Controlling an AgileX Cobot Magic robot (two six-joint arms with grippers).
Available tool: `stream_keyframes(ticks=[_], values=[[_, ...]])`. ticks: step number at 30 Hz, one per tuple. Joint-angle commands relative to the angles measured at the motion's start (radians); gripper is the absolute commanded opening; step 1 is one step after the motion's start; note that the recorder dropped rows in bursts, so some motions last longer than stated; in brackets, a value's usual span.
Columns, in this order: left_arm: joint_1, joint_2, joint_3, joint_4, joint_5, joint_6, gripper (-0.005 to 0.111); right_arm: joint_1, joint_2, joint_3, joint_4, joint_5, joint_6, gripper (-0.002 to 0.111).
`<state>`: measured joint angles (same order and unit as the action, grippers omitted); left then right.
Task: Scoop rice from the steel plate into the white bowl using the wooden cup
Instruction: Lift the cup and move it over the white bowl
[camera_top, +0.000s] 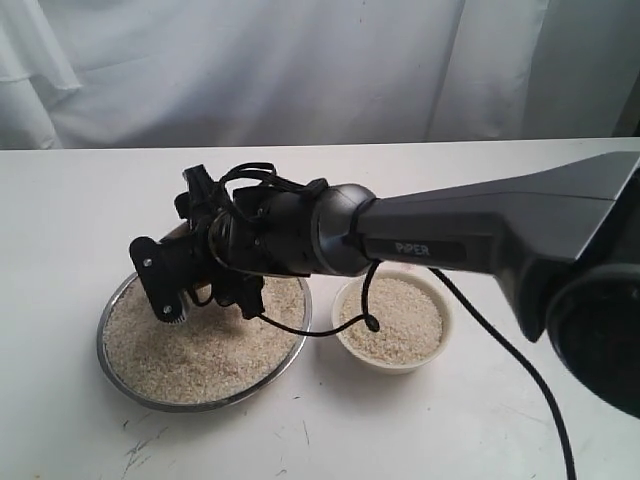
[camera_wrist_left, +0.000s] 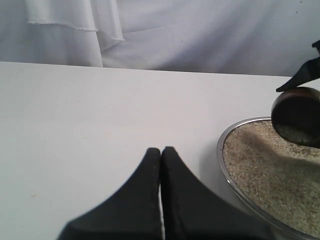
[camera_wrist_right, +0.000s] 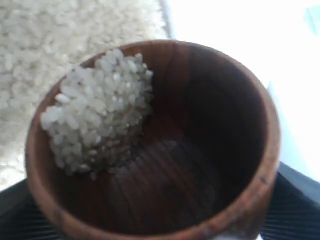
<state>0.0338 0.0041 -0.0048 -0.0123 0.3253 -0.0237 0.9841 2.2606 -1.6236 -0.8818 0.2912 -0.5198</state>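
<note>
The steel plate (camera_top: 200, 406) lies left of centre, heaped with rice (camera_top: 190, 355). To its right the white bowl (camera_top: 400, 364) holds rice too. My right gripper (camera_top: 185, 250) reaches across over the plate's far side, shut on the wooden cup (camera_wrist_right: 200, 150). The cup is tipped and holds a small clump of rice (camera_wrist_right: 100, 115); its mouth hangs just above the rice (camera_wrist_left: 270, 170) in the plate (camera_wrist_left: 225, 150), as the cup (camera_wrist_left: 296, 117) shows in the left wrist view. My left gripper (camera_wrist_left: 161, 150) rests shut and empty over bare table beside the plate.
The white table (camera_top: 450, 430) runs back to a white curtain (camera_top: 300, 70). A black cable (camera_top: 500, 345) trails from the right arm over the bowl and across the table at the right. The right arm's thick link (camera_top: 480, 230) spans above the bowl.
</note>
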Motion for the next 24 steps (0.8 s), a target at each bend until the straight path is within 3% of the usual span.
stream_keyframes(ticks=[1, 7, 17, 24], values=[[-0.003, -0.004, 0.005, 0.000, -0.006, 0.000, 0.000, -0.014, -0.049, 0.002, 0.008, 0.026, -0.001, 0.000], [-0.003, -0.004, 0.005, 0.000, -0.006, 0.000, 0.000, -0.033, -0.128, 0.054, 0.013, 0.054, 0.003, 0.000], [-0.003, -0.004, 0.005, 0.000, -0.006, 0.000, 0.000, -0.134, -0.392, 0.377, -0.005, 0.058, -0.028, 0.000], [-0.003, -0.004, 0.005, 0.000, -0.006, 0.000, 0.000, -0.218, -0.505, 0.586, -0.163, 0.058, -0.028, 0.000]])
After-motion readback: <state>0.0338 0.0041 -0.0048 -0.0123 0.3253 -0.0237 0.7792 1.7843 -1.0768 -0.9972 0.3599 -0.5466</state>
